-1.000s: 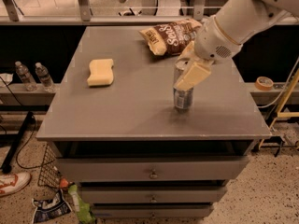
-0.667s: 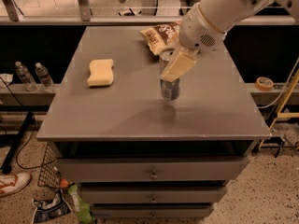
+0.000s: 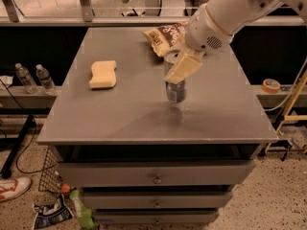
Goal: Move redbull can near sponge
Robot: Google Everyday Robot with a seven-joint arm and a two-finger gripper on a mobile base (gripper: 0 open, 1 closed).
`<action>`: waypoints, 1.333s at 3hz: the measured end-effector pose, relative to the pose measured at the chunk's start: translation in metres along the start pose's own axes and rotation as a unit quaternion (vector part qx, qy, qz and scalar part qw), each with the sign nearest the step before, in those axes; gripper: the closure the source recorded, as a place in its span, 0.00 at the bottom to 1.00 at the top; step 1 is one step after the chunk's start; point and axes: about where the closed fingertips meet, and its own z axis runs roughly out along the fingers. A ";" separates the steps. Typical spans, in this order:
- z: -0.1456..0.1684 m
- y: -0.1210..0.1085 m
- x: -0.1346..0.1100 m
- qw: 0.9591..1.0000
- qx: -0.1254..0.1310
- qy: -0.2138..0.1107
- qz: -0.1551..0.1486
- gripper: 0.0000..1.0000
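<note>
One slim silver-and-blue metal can (image 3: 175, 91), pinched by the gripper (image 3: 176, 70) at frame centre, stood well right of the yellow rectangular foam sponge (image 3: 103, 74), move unfinished.

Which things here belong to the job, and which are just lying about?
Job: can, held by the gripper with fingers shut round its top, right of the table centre; sponge at the left.
Lying about: snack bag behind the can, water bottles, tape roll, shoe.
</note>
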 end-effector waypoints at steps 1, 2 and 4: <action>0.009 -0.018 -0.021 0.999 0.007 -0.040 -0.010 1.00; 0.021 -0.036 -0.051 0.996 -0.001 -0.081 -0.032 1.00; 0.066 -0.046 -0.074 0.992 -0.056 -0.109 -0.010 1.00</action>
